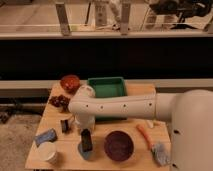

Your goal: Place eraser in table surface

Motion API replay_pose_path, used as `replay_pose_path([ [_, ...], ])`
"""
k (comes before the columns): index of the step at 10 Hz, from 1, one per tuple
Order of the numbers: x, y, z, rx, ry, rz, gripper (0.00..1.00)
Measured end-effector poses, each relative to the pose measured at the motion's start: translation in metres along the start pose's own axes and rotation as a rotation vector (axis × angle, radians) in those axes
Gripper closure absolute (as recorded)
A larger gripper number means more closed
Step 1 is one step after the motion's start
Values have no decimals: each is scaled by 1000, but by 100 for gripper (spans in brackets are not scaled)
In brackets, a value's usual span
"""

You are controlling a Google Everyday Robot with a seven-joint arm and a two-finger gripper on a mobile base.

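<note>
Camera view: one table [52, 119], one green tray [106, 86], one purple bowl [119, 145], one brown bowl [70, 82] (back left) and one eraser [87, 143]. The eraser is a dark, thick block toward the table's 9 o'clock, at the purple bowl's 9 o'clock. The gripper [85, 133], pointing down from the white arm [120, 106], is pinched closed.
</note>
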Motion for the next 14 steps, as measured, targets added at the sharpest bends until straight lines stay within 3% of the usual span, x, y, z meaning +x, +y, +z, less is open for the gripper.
replay_pose_path([
  [3,-1,22,-24,30,65,71,100],
  [8,10,23,-41,30,61,76,100],
  [14,12,46,-62,31,87,89,100],
])
